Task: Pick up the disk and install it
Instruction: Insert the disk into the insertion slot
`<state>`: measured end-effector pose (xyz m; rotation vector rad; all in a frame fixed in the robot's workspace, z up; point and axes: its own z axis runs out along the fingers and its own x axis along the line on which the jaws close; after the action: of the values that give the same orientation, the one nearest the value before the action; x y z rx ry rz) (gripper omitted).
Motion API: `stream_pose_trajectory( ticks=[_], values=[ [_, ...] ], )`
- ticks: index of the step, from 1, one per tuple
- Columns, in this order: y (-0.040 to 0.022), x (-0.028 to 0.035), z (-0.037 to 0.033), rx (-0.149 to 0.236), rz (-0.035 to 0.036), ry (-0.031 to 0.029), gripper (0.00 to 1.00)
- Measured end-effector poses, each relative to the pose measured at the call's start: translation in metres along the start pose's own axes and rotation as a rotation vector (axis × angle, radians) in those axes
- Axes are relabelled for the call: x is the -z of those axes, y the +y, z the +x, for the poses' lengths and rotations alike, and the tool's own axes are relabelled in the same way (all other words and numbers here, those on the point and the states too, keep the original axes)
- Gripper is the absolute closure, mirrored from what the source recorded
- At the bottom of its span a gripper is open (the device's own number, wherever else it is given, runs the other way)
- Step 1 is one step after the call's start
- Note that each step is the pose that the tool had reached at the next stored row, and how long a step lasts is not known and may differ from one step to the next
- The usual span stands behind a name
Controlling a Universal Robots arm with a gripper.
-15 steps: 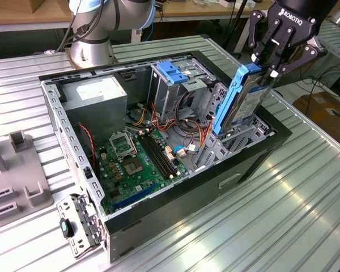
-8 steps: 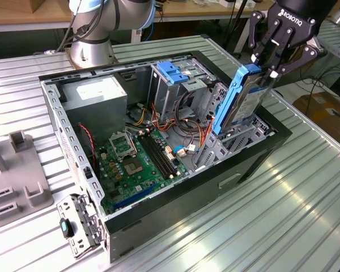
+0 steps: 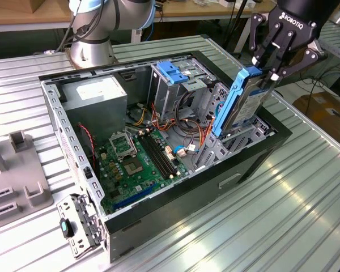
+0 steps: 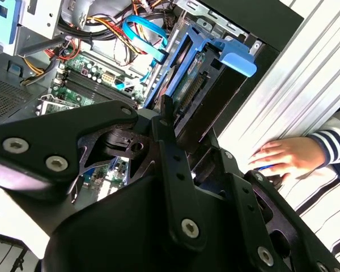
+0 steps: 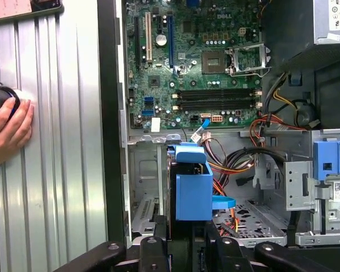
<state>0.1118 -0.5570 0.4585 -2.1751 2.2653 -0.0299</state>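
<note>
On the table (image 3: pixel 272 226) nearest the exterior camera, you had the open case (image 3: pixel 187 212), with the motherboard (image 3: pixel 130 164) flat inside. Farther back, at the exterior view's right, the disk (image 3: pixel 241 105) stood on end, its long axis nearly upright and its lower end inside the case. Your claw (image 3: pixel 267 76) clamped its top.

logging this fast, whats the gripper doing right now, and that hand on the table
Gripper: shut on the disk, held on edge over the case.
Person's hand: resting on the table beside the case.
</note>
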Motion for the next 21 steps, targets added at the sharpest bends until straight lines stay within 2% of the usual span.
stream_pose_trajectory(
  ticks=[5, 7, 10, 13, 17, 21],
  values=[
    [0.0001, -0.0029, 0.0, 0.0, 0.0, -0.0002, 0.65],
    [0.0001, -0.006, 0.0, 0.0, 0.0, -0.0002, 0.65],
    [0.0003, -0.0155, 0.0003, 0.0, 0.0, -0.0007, 0.65],
    [0.0003, -0.0216, 0.0004, 0.0, 0.0, -0.0002, 0.65],
    [0.0004, -0.0232, 0.0004, 0.0, 0.0, -0.0003, 0.65],
    [0.0004, -0.0293, 0.0003, 0.0, 0.0, -0.0002, 0.65]
  ],
)
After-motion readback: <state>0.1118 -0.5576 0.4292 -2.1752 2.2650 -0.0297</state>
